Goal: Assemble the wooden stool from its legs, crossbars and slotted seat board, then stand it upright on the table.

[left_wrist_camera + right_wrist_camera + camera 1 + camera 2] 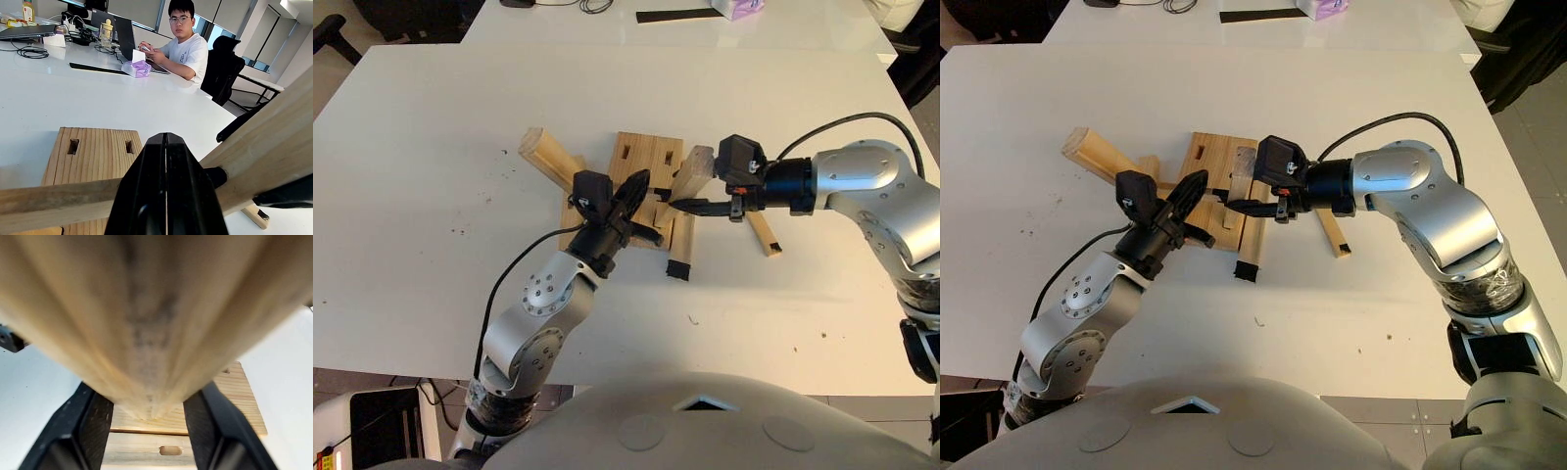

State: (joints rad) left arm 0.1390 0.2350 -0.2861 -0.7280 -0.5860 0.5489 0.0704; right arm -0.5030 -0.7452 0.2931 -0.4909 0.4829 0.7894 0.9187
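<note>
The slotted seat board [641,152] lies flat mid-table with legs and crossbars around and on it. One thick leg [548,155] stands up at its left corner. My right gripper [690,204] is shut on another leg [683,240]; its fingers [93,426] clamp the wood from both sides above the board [234,396]. My left gripper [636,191] sits at the board's near edge, its fingers [166,161] pressed together and lying across a thin crossbar [49,203]. They do not pinch it.
A thin wooden bar [766,237] lies loose on the table to the right of the held leg. A second white table [705,24] behind carries a black strip [677,15] and a tissue pack [137,68]. Open table surface surrounds the parts.
</note>
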